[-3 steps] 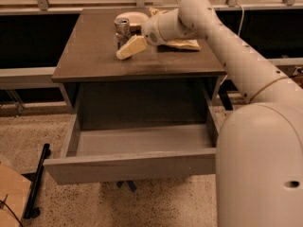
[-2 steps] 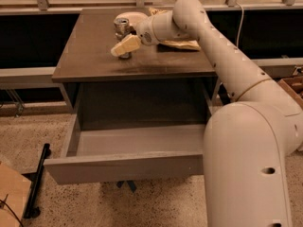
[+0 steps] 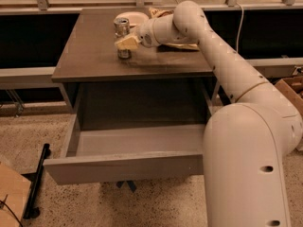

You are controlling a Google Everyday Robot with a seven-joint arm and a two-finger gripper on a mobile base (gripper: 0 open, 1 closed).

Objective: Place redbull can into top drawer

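Observation:
The redbull can (image 3: 122,51) stands upright on the brown table top (image 3: 90,56), towards the front, left of the middle. My gripper (image 3: 124,31) is at the can, open, with one pale finger (image 3: 127,42) in front of it and the other (image 3: 130,18) behind it, so the can sits between them. The arm reaches in from the right. The top drawer (image 3: 123,167) is pulled out wide below the table, and its pale grey inside holds nothing that I can see.
A crinkled snack bag (image 3: 182,46) lies on the table behind the arm. A railing runs along the back. A cardboard box (image 3: 289,86) sits on the floor at the right, a black bar (image 3: 38,183) and brown cardboard (image 3: 9,197) at the left.
My gripper has moved left from beside the can to straddle it. The can has stayed upright on the table. The drawer is as open as before.

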